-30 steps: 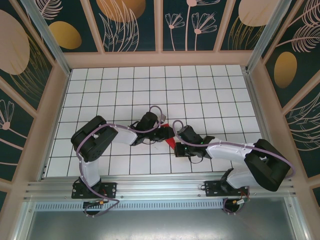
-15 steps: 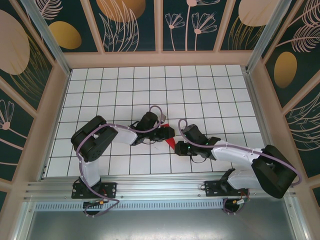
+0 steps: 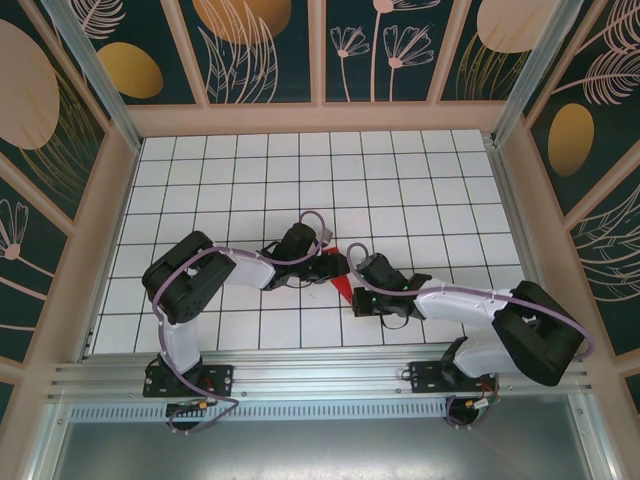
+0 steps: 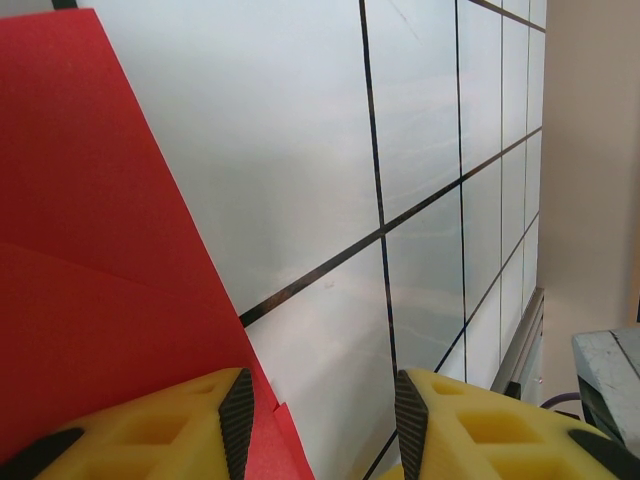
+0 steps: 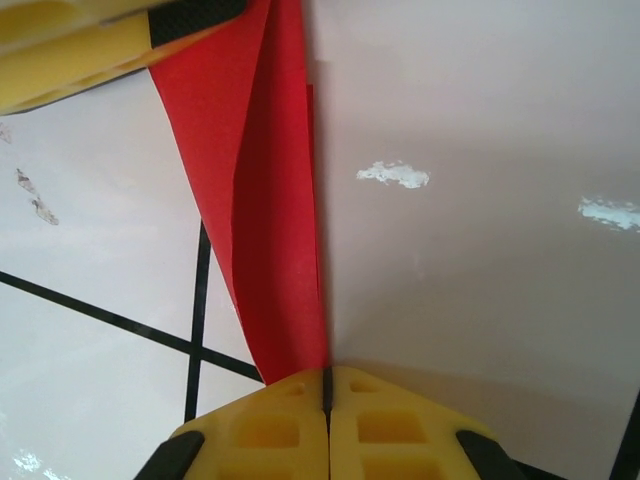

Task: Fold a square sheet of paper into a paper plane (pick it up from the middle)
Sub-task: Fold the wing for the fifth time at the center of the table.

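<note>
Paper wedge [image 3: 342, 287] between low, outstretched left pincer [image 3: 338, 267] and right pincer [image 3: 356, 293]

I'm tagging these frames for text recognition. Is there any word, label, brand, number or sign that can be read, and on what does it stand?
None can be read.
The red paper is plain.
The white table bears only black grid lines.
The wall panels carry plant drawings, no lettering.
</note>
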`<control>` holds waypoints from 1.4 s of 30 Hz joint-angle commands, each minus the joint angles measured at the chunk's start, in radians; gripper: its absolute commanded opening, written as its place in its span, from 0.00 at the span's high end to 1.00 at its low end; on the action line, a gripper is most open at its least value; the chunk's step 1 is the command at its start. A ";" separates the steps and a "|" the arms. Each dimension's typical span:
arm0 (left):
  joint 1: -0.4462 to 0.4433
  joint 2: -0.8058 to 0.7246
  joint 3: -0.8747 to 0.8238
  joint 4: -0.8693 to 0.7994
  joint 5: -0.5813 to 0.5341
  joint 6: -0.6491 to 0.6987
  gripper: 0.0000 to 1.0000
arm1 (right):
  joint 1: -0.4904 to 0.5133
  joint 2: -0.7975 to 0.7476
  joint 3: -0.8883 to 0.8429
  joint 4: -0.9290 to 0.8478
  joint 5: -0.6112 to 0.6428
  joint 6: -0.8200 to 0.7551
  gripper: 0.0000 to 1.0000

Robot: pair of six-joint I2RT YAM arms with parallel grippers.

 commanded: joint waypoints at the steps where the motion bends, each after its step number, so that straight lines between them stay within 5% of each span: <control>1: 0.009 0.037 -0.001 -0.078 -0.049 0.033 0.56 | -0.010 0.023 0.009 -0.044 0.017 0.019 0.94; 6: 0.009 0.035 -0.001 -0.090 -0.056 0.037 0.56 | -0.023 -0.100 -0.003 -0.027 0.014 0.054 0.92; 10: 0.009 0.034 0.002 -0.097 -0.060 0.039 0.56 | -0.082 -0.205 -0.052 0.095 -0.124 0.065 0.93; 16: 0.009 0.041 0.009 -0.105 -0.064 0.037 0.57 | -0.095 -0.151 -0.030 0.165 -0.284 0.034 0.97; 20: 0.009 0.043 0.013 -0.108 -0.064 0.036 0.57 | -0.102 -0.122 -0.008 0.088 -0.204 0.023 0.97; 24: 0.009 0.043 0.014 -0.114 -0.064 0.039 0.57 | -0.111 -0.147 -0.018 0.001 -0.114 0.043 0.84; 29: 0.009 0.041 0.014 -0.117 -0.063 0.042 0.57 | -0.115 -0.194 -0.031 0.002 -0.122 0.054 0.78; 34: 0.009 0.045 0.015 -0.117 -0.063 0.042 0.57 | -0.104 -0.162 -0.044 0.175 -0.290 0.067 0.91; 42: 0.009 0.047 0.017 -0.120 -0.061 0.042 0.58 | -0.094 -0.009 -0.011 0.270 -0.371 0.067 1.00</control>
